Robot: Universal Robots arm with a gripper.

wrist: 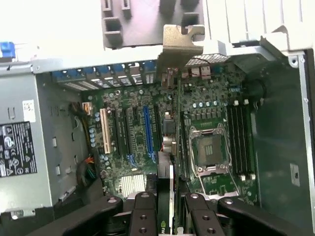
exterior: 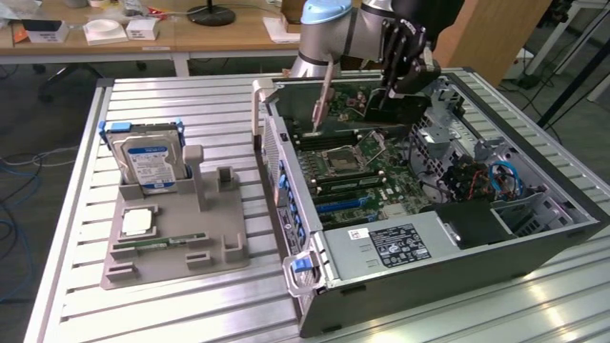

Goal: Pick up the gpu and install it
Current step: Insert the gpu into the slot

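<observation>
Gripper state: the gripper (wrist: 170, 209) is clamped on the gpu (wrist: 170, 140). In the wrist view one finger (wrist: 142, 216) is seen against each face of the card.
Gpu location: it is held in the air inside the open case (exterior: 429, 286), over the motherboard (exterior: 381, 182). It hangs at the end of the case away from the power supply (exterior: 391, 243).
Gpu attitude: the card is carried on edge and about upright. This is judged to be so that its lower edge can be presented to a slot.
Grip point: the card is gripped at its upper edge, which is judged to leave the connector edge free.
Bracket: the bracket (wrist: 179, 44) is turned toward the case wall (wrist: 123, 71) that carries the blue tabs. The rear openings are judged to lie there, and this is judged to fix which way round the card is held.
Alignment: in the wrist view the edge-on card falls between the blue slot (wrist: 146, 129) and the socket (wrist: 209, 150). Which slot lies under it cannot be told.
Seating: the card is judged not yet seated. In the exterior view the bracket tip is seen above the board, not down at the wall.
Gpu appearance: thin, flat and dark-faced, with a pale metal bracket at one end. A green mark is seen on it between the fingers in the wrist view.
Other parts: the hard drive (exterior: 148, 161) and memory stick (exterior: 153, 244) are held on the fixture (exterior: 219, 246) beside the case, well apart from the gripper.
</observation>
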